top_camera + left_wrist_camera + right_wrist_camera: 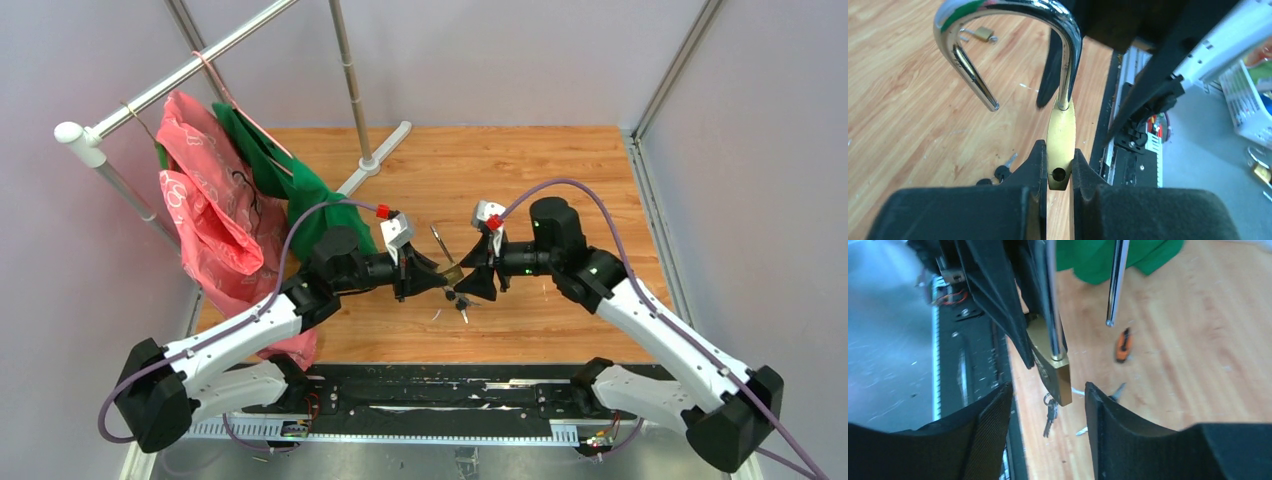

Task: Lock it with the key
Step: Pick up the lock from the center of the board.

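Little is done: the padlock (1060, 135) is clamped in the left gripper (1059, 170) with its shackle (1068, 60) swung open, the right gripper (1048, 392) is spread empty close to it, and the keys (460, 303) are seen lying at its six o'clock.

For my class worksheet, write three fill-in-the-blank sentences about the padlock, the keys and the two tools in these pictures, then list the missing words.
1. The left tool grips the brass padlock, while the right tool stands ____ around it.
2. The keyhole in the bottom of the padlock is ____.
3. The keys lie on the wooden ____.

Missing words: open; empty; table
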Available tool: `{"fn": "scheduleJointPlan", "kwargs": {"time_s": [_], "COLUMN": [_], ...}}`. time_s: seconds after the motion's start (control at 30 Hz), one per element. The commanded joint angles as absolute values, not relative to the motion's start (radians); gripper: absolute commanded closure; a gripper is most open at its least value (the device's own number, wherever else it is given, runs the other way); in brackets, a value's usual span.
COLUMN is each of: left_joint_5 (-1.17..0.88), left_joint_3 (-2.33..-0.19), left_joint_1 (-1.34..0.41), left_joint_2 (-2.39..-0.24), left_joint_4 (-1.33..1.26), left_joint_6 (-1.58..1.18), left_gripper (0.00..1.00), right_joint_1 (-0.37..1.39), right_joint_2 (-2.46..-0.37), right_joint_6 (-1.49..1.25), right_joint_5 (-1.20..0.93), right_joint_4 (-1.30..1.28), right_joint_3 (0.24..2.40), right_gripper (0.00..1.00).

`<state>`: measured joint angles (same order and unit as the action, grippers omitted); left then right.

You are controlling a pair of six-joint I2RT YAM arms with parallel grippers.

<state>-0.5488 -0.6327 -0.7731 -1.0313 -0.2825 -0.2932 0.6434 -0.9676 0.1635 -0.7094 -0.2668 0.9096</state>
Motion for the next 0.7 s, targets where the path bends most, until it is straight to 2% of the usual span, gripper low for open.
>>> {"fn": "scheduleJointPlan", "kwargs": {"time_s": [0.0, 0.07, 0.17, 0.3, 0.43, 0.67], "left_joint_5": [-0.677, -0.684, -0.691, -0.694, -0.702, -0.68], "left_joint_3": [-0.658, -0.651, -0.645, -0.653, -0.666, -0.663], "left_joint_1": [-0.773, -0.773, -0.773, -0.773, -0.773, -0.773], "left_joint_2": [-0.976, -0.972, -0.966, -0.97, -0.978, -0.98], "left_joint_4": [-0.379, -0.379, -0.379, -0.379, -0.379, -0.374], "left_joint_6": [-0.196, -0.205, -0.203, -0.209, -0.212, -0.228], "left_gripper": [1.0, 1.0, 1.0, 1.0, 1.0, 1.0], "right_joint_1": [0.63, 0.633, 0.636, 0.638, 0.64, 0.639], "right_joint_2": [-1.031, -1.028, -1.011, -0.999, -1.01, -0.984], "right_joint_6": [0.123, 0.085, 0.064, 0.046, 0.064, 0.137], "right_joint_5": [-0.897, -0.926, -0.911, -0.914, -0.934, -0.968], "right_joint_4": [-0.299, -0.22, -0.13, -0.057, -0.066, -0.106], "right_joint_3": [0.916, 0.895, 0.868, 0.839, 0.848, 0.845], "right_gripper": [0.45, 0.47, 0.61, 0.71, 0.98, 1.0]}}
